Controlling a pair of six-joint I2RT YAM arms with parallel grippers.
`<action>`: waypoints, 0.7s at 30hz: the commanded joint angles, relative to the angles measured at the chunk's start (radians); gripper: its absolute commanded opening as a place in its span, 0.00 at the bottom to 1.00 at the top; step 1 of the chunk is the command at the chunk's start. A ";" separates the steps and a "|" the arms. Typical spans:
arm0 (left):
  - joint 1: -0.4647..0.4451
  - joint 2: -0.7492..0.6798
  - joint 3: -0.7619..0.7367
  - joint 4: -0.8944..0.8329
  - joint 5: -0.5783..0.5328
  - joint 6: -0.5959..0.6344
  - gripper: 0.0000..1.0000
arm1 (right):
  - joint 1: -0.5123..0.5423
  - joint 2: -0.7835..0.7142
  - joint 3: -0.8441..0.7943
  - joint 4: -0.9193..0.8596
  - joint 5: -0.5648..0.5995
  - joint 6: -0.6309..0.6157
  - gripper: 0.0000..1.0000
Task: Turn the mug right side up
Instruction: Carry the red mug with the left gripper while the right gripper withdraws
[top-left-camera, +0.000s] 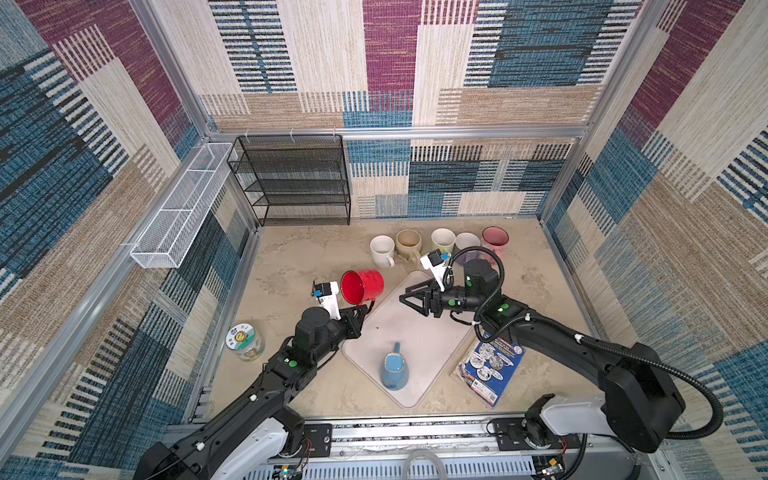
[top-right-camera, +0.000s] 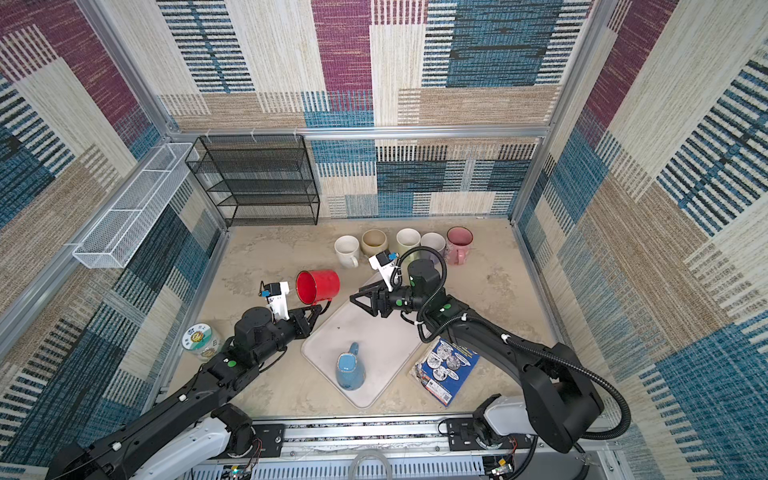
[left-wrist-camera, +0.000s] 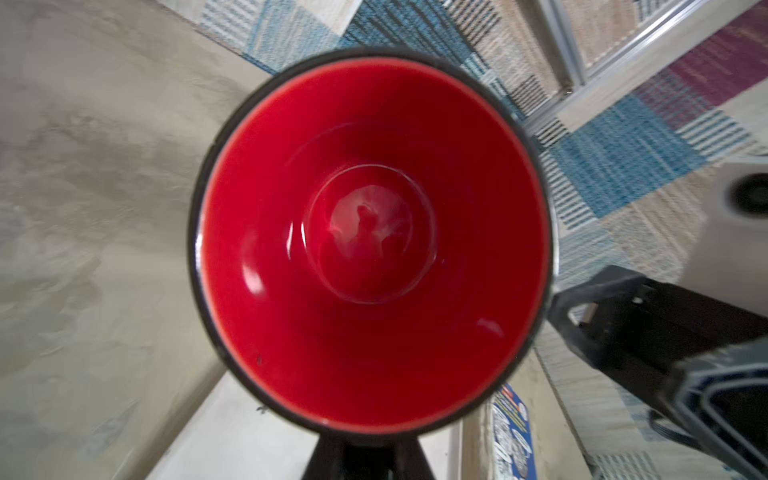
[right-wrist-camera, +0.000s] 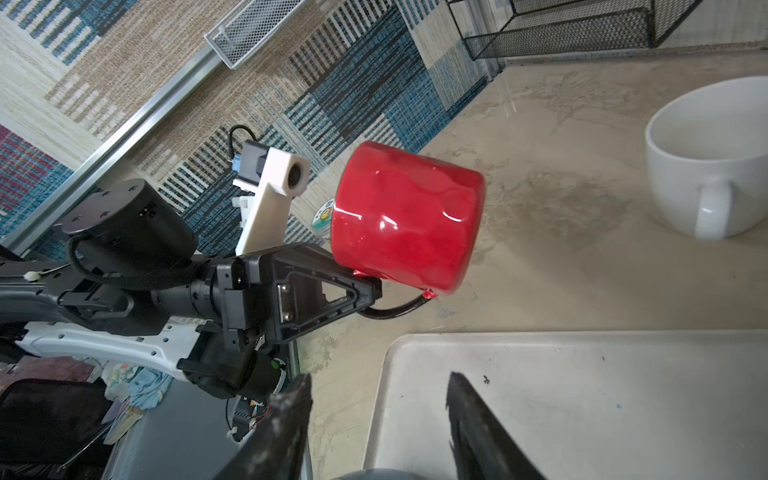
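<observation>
The red mug (top-left-camera: 362, 286) (top-right-camera: 318, 286) hangs above the table on its side, just off the tray's far-left corner. My left gripper (top-left-camera: 369, 307) (top-right-camera: 322, 309) (right-wrist-camera: 368, 291) is shut on its thin black handle. In the left wrist view the red mug (left-wrist-camera: 370, 245) shows its mouth and red inside, facing the camera. In the right wrist view the red mug (right-wrist-camera: 407, 216) shows its glossy outer wall. My right gripper (top-left-camera: 405, 297) (top-right-camera: 355, 298) (right-wrist-camera: 378, 382) stands open and empty over the tray's far corner, a short way right of the mug.
A pale tray (top-left-camera: 436, 332) lies mid-table with a blue mug (top-left-camera: 394, 370) base-up on it. Several upright mugs (top-left-camera: 382, 250) line the back. A jar (top-left-camera: 245, 341) stands left, a blue booklet (top-left-camera: 494, 368) right, a black mesh rack (top-left-camera: 291, 178) at the back left.
</observation>
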 joint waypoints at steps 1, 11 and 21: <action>0.002 0.004 0.038 -0.040 -0.097 0.047 0.00 | 0.000 -0.010 0.005 -0.057 0.063 -0.029 0.55; 0.006 0.081 0.216 -0.346 -0.230 0.118 0.00 | 0.002 -0.049 -0.051 -0.090 0.096 -0.069 0.71; 0.024 0.227 0.393 -0.508 -0.278 0.176 0.00 | 0.001 -0.045 -0.088 -0.080 0.189 -0.091 0.78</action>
